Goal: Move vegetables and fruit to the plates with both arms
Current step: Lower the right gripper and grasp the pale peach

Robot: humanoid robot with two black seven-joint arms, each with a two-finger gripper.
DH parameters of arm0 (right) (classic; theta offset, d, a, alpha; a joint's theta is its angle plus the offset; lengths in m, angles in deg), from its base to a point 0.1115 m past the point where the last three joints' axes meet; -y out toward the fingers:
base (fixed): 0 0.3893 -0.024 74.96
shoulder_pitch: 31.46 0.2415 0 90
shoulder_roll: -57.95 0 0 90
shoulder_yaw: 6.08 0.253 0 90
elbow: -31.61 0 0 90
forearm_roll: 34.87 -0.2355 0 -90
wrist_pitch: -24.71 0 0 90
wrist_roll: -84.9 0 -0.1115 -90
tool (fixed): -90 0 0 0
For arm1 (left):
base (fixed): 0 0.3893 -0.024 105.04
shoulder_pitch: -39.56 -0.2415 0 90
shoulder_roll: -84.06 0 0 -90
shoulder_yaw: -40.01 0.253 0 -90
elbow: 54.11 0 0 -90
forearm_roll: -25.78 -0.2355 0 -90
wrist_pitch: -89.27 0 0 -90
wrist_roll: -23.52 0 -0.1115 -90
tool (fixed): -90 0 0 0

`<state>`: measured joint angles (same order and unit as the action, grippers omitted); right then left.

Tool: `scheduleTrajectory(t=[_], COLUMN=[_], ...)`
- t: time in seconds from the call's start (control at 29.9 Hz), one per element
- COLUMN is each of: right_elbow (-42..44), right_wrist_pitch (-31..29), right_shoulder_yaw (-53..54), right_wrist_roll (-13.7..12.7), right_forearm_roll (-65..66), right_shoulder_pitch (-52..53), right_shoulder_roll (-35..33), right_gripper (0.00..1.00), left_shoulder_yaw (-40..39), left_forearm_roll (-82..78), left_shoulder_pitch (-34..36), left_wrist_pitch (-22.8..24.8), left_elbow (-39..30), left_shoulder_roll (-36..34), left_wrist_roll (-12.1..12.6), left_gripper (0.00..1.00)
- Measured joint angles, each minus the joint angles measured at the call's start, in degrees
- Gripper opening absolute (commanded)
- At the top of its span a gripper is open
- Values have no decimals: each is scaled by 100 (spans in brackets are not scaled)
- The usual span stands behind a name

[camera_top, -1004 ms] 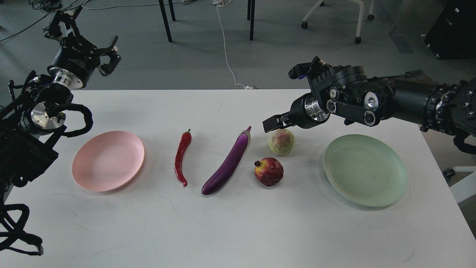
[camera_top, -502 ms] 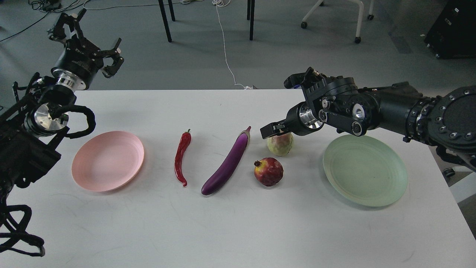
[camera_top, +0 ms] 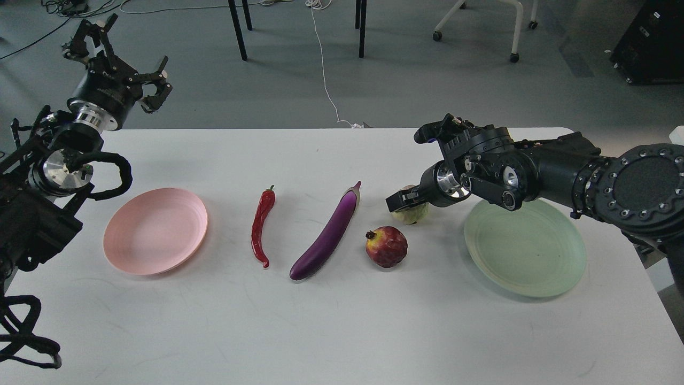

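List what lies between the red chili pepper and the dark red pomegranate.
Head view: only the long glossy purple eggplant lies between curved red chili pepper and round pomegranate.

Big white table [camera_top: 342, 331] up front, a bit scuffed. Behind it is grey floor with a white cable [camera_top: 323, 69] snaking across it, black chair legs [camera_top: 238, 29], a white wheeled chair base [camera_top: 513, 32], and a black box [camera_top: 649, 43] far right.

Grey floor [camera_top: 417, 80] with white cable [camera_top: 323, 69], black table legs [camera_top: 238, 29], wheeled chair base [camera_top: 475, 21].
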<state>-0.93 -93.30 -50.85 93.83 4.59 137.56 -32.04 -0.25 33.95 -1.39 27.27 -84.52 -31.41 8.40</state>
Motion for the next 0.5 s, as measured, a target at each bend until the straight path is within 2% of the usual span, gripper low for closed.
scheduleTrajectory(t=[0.07,0.27,0.5], right_elbow=[-7,-165,-1294], right_wrist_pitch=[1,0,0], right_shoulder_yaw=[-9,34,70], right_wrist_roll=[-3,1,-2], right_forearm_roll=[-1,-19,8], right_shoulder_pitch=[0,287,1186], right_shoulder_roll=[0,-75,-1239], right_gripper=[52,52,52], left_shoulder_yaw=[1,1,8], left_forearm_roll=[0,0,0], left_shoulder_pitch=[0,0,5], left_wrist_pitch=[0,0,0], left_elbow=[0,0,1], left_shoulder_roll=[0,10,-8], left_wrist_roll=[0,0,0], left_gripper=[98,98,98])
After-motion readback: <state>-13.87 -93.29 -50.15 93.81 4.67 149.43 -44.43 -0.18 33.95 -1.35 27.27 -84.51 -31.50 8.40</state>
